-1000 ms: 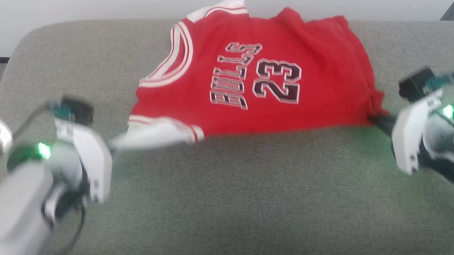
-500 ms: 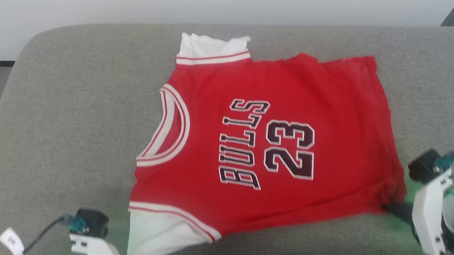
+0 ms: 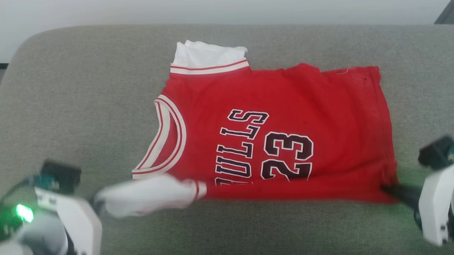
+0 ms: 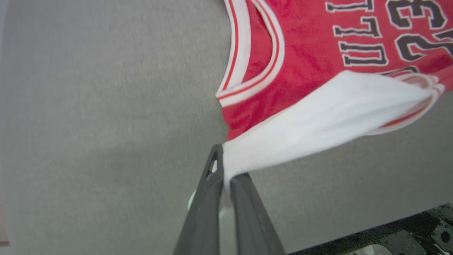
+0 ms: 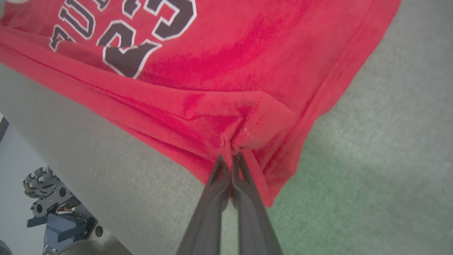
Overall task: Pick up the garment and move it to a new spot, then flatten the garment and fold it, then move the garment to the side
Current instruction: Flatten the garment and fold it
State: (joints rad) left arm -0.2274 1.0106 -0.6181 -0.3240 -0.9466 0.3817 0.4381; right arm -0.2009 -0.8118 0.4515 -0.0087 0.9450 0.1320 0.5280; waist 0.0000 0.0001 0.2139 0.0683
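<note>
The garment [image 3: 287, 114] lies across the middle of the grey cushion [image 3: 78, 91]. In the head view its long axis runs 9 to 3 o'clock, with the neck opening toward 9, the hem toward 3 and the far sleeve [image 3: 205, 54] sticking out at 12.

The left end effector [image 3: 96, 200] sits at the garment's 7 o'clock corner. It is blurred in the head view, so the grip is hard to read there. Its wrist view shows the fingers closed almost together on the tip of the white near sleeve [image 4: 318, 113], which is pulled taut and raised off the cushion.

The right end effector [image 3: 384, 188] is at the 5 o'clock corner. Its fingers are pinched tight on a bunched hem corner [image 5: 247, 124].

The whole 6 o'clock edge hangs between the two grips, and the lower part of the print [image 3: 265, 148] is already hidden behind it. This looks like a lengthwise fold in progress.

The coming move turns on the garment lying at 12 o'clock from both end effectors. Each arm is close to its own corner, and the line between them is parallel to the long axis. Carrying both corners evenly toward 12 should keep the crease straight. If one arm lags, the fold would probably skew.
</note>
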